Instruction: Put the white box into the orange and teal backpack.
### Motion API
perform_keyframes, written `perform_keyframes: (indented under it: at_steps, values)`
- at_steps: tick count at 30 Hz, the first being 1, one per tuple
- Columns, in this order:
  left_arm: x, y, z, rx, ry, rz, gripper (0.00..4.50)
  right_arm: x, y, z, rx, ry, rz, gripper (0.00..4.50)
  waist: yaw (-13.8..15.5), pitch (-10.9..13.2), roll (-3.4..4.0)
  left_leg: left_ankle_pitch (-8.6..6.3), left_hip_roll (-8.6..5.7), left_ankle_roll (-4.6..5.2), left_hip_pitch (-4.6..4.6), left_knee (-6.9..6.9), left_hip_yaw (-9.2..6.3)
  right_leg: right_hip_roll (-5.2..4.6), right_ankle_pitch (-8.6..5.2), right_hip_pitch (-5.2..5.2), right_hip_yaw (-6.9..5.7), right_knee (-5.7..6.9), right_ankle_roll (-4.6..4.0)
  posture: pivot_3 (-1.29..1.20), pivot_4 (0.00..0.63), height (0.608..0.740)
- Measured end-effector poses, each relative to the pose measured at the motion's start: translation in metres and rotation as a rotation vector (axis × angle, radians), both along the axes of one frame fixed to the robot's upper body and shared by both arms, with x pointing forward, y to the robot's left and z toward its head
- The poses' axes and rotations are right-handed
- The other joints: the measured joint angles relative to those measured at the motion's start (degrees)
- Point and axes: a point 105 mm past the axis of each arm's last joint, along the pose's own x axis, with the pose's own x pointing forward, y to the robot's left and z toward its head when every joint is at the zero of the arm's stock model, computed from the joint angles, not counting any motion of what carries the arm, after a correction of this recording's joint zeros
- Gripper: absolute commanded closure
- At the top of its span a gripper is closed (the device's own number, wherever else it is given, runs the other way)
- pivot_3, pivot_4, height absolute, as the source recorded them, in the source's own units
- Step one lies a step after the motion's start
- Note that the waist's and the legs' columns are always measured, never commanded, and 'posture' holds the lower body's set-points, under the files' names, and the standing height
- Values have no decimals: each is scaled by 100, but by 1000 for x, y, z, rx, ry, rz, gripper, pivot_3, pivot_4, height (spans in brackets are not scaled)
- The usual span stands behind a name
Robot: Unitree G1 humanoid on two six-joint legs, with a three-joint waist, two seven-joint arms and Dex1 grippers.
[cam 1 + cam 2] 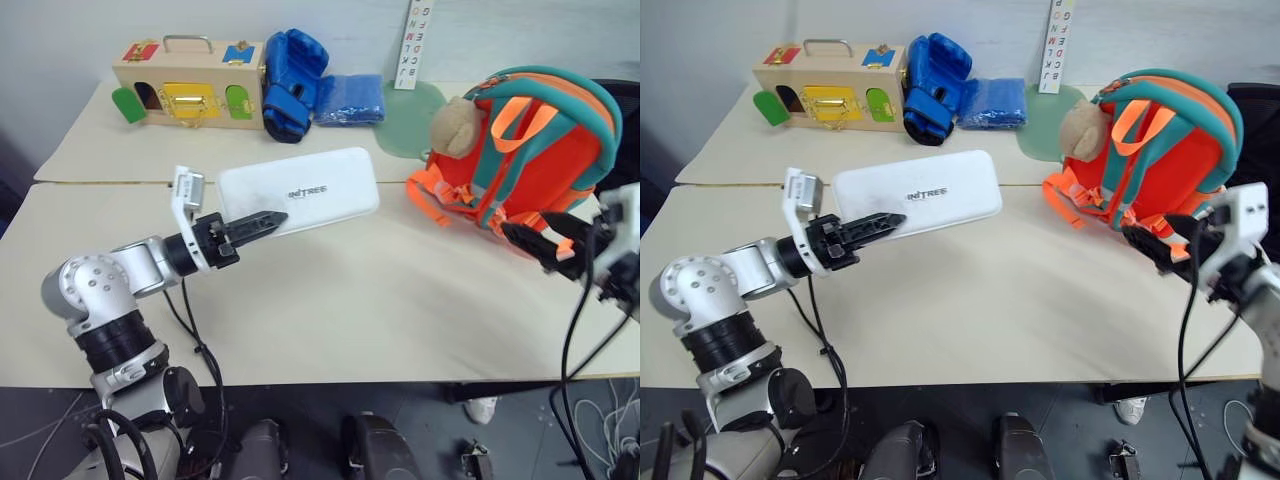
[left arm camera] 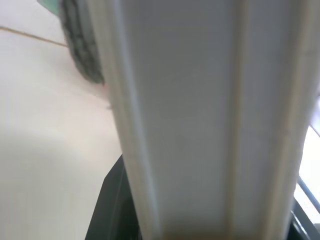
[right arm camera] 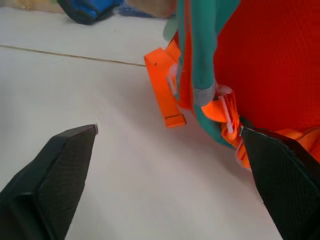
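Two grippers share the work: the left gripper (image 1: 262, 222), jaws clamped on the white box (image 1: 300, 190), lifts it off the counter (image 1: 330, 300) left of the orange and teal backpack (image 1: 530, 145), while the right gripper (image 3: 170, 165), jaws wide, moves toward the backpack's straps.

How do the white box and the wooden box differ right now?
The white box is plain, flat and smooth, with small dark lettering; the wooden box is taller, with coloured doors and a metal handle. The white box is held in the left gripper, tilted above the table; the wooden box rests at the far edge. Both are rectangular.
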Motion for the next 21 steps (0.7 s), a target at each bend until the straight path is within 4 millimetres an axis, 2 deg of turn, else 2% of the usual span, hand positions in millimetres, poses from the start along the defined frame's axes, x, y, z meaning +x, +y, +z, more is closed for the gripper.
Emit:
perform_keyframes:
  at_steps: [2, 5, 9, 10, 13, 18, 21]
  values:
    - [-1, 1, 5, 0, -29, 19, 3072, 20, 8, 3, 14, -20, -8, 30, 26, 0, 0, 1, 0, -2, 0, 1, -1, 1, 0, 0, 0, 0, 0, 0, 150, 740]
    - [-2, 1, 9, 3, -53, 30, 3072, 50, 26, -4, 50, -15, 5, 30, 46, 0, 0, 2, -2, -3, -7, 2, 1, 0, 0, -4, 0, -3, 0, 0, 150, 740]
    - [-2, 4, 12, 63, -105, 50, 3072, 77, 44, -9, 55, -25, 15, 30, 49, 0, 0, 1, -4, -2, -20, 5, 3, -2, 0, -15, 1, -3, 0, 0, 150, 740]
    - [-2, 5, 11, 77, -113, 52, 3072, 80, 44, -8, 53, -32, 8, 204, 57, 0, 0, 1, -5, -2, -21, 4, 2, -4, 0, -16, 0, -3, 0, 0, 150, 740]
    - [-2, 15, 5, 142, -142, 81, 3072, 90, 45, -4, 67, -63, -5, 963, 44, 0, 0, 1, -4, -2, -22, 5, 3, -3, 0, -17, 0, -4, 0, 0, 150, 740]
    - [1, 29, 6, 204, -210, 115, 3072, 93, 41, -8, 72, -83, -6, 2781, 33, 0, 0, 2, -1, -2, -22, 5, 5, -1, 0, -20, 2, -2, 0, 0, 150, 740]
    - [7, 35, 6, 218, -232, 134, 3072, 90, 48, -3, 75, -107, 56, 3897, 25, 0, 0, 2, 1, -2, -22, 3, 6, -1, 0, -20, 3, -2, 0, 0, 150, 740]
